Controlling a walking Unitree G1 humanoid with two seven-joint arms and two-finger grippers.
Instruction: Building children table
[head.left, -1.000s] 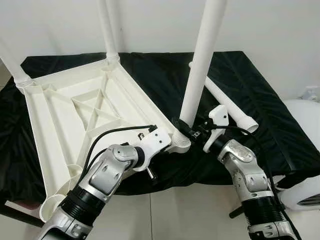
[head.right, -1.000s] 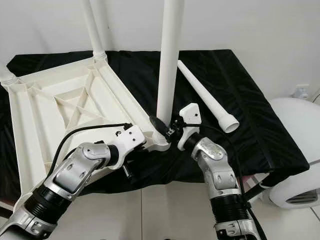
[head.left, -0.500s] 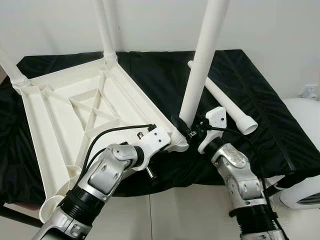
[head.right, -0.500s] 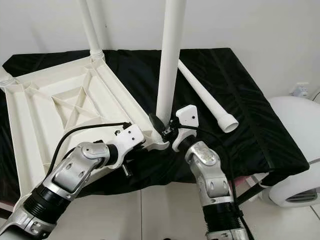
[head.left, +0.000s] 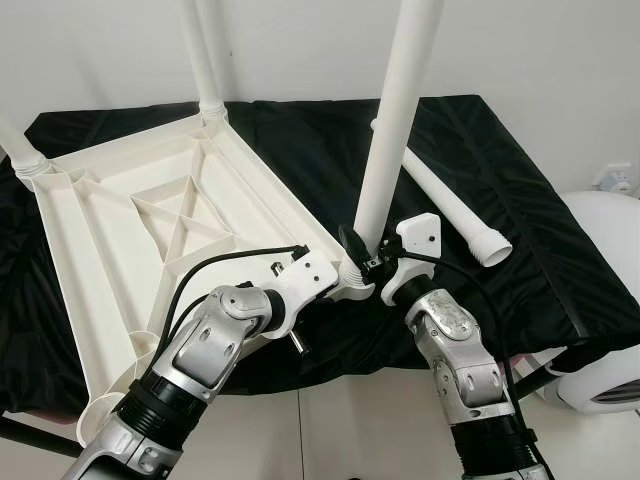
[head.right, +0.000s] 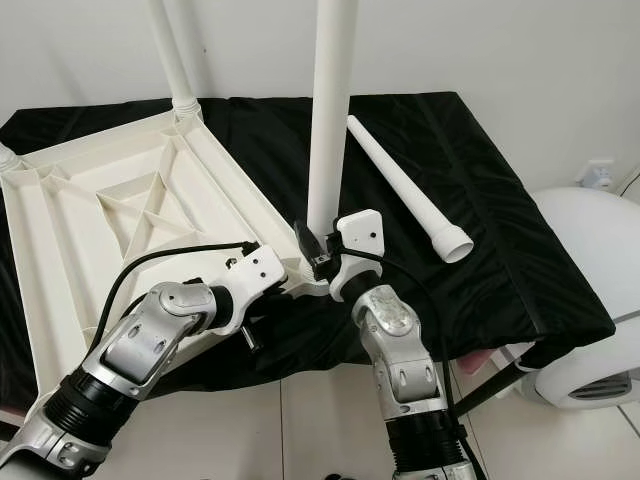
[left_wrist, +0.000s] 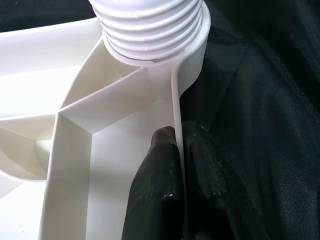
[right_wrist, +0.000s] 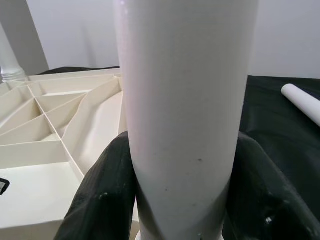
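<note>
A white plastic table top (head.left: 130, 220) lies upside down on a black cloth. Two legs stand in its far corners (head.left: 200, 60). A third white leg (head.left: 390, 130) stands upright in the near right corner socket (left_wrist: 150, 30), its threads showing. My right gripper (head.left: 360, 262) is shut on this leg just above the socket, one black finger (right_wrist: 105, 195) on each side. My left gripper (left_wrist: 180, 165) is shut on the table top's thin rim right beside that socket. A loose fourth leg (head.left: 445, 200) lies on the cloth to the right.
The near left corner socket (head.left: 100, 415) holds no leg and hangs over the cloth's front edge. A white rounded appliance (head.left: 610, 250) stands on the floor at the right. Pale floor tiles (head.left: 340, 430) lie below my arms.
My right forearm has swung to the left while its gripper stays on the leg. The leg stands a little straighter. The left gripper keeps its hold on the rim.
</note>
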